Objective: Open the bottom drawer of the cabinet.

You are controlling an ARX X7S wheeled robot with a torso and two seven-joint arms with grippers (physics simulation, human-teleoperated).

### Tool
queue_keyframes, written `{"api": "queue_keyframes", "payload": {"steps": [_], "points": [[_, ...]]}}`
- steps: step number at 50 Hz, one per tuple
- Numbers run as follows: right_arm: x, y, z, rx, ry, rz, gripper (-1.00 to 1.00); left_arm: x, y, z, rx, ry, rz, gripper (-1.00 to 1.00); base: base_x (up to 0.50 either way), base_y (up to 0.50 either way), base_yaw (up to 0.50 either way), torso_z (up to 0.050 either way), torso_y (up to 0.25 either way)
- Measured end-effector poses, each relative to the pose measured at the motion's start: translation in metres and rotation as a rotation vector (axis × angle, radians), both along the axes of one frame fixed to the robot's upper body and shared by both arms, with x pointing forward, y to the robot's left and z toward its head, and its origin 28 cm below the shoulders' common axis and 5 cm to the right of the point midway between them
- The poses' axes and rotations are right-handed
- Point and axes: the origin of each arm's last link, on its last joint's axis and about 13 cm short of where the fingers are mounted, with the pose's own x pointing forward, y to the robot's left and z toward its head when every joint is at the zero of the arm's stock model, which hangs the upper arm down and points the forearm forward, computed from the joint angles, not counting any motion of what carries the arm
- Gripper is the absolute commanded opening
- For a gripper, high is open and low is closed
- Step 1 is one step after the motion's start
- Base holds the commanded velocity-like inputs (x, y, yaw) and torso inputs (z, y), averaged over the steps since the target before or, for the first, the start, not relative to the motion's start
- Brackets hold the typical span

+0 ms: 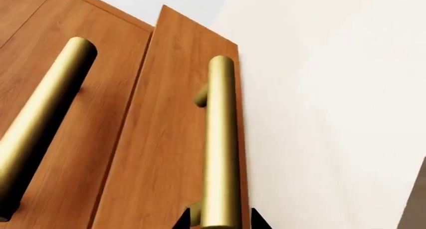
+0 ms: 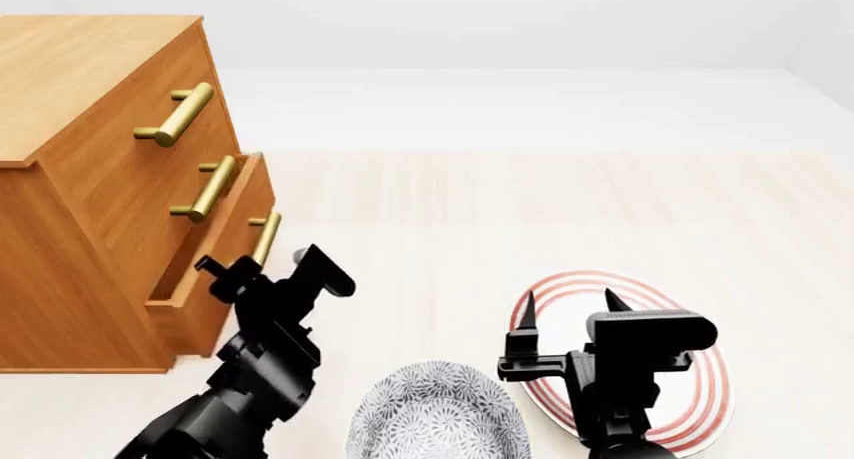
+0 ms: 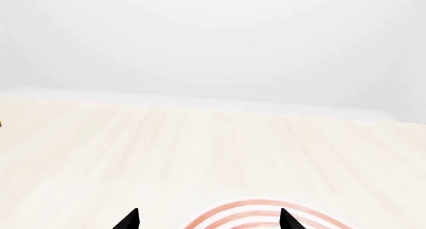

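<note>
We see the bottom drawer (image 2: 220, 279) at the foot of the cabinet (image 2: 94, 199), standing out a little way from the cabinet front, so that its face sits proud of the middle drawer (image 2: 167, 219) above it. Its brass handle (image 2: 266, 238) runs upright along the front, near the drawer's outer edge.

The left gripper (image 2: 247, 269) sits right at that handle. In the left wrist view the handle (image 1: 220, 144) runs down between two black fingertips (image 1: 183, 220), one on either side of the bar, and the drawer fronts fill the left half of the frame behind it. We cannot tell whether the fingers press on the bar or only straddle it. The handle of the middle drawer (image 1: 43, 124) shows beside it on its own panel.

Farther out, the top drawer (image 2: 127, 109) is flush with the cabinet. On the pale floor (image 2: 534, 209) in front of us lies a grey patterned bowl (image 2: 438, 414), and beside it a white plate with red rings (image 2: 701, 399). The right gripper (image 2: 567, 314) hovers over that plate, well apart from the cabinet, with its two fingers spread wide and nothing between them; the right wrist view shows the fingertips (image 3: 128, 220) parted above the plate's rim (image 3: 260, 211).
</note>
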Motion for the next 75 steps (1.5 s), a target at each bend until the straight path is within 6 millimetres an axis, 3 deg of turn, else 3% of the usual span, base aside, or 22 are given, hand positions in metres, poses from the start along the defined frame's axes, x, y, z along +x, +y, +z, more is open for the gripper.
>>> {"api": "queue_keyframes", "payload": {"steps": [27,41,42,64,75], "points": [[-0.001,-0.002,0.000,0.006,-0.003,-0.005,1.00,-0.010,-0.043,0.014,-0.060,0.040,-0.168,-1.00,0.00,0.00,0.00,0.000,0.002],[-0.001,-0.003,0.000,0.008,-0.003,-0.007,1.00,-0.011,-0.042,0.018,-0.039,0.057,-0.190,-1.00,0.00,0.00,0.00,0.003,0.006],[-0.001,-0.003,0.000,0.008,-0.004,-0.007,1.00,-0.011,-0.041,0.019,-0.034,0.059,-0.193,1.00,0.00,0.00,0.00,0.010,0.012],[0.001,-0.003,-0.002,0.010,0.002,-0.009,1.00,-0.032,-0.058,0.054,-0.051,-0.096,-0.237,1.00,0.00,0.00,0.00,0.000,0.000],[0.001,-0.002,-0.003,0.011,0.005,-0.009,1.00,-0.032,-0.049,0.116,-0.289,-0.222,-0.170,1.00,0.00,0.00,0.00,0.000,0.000]]}}
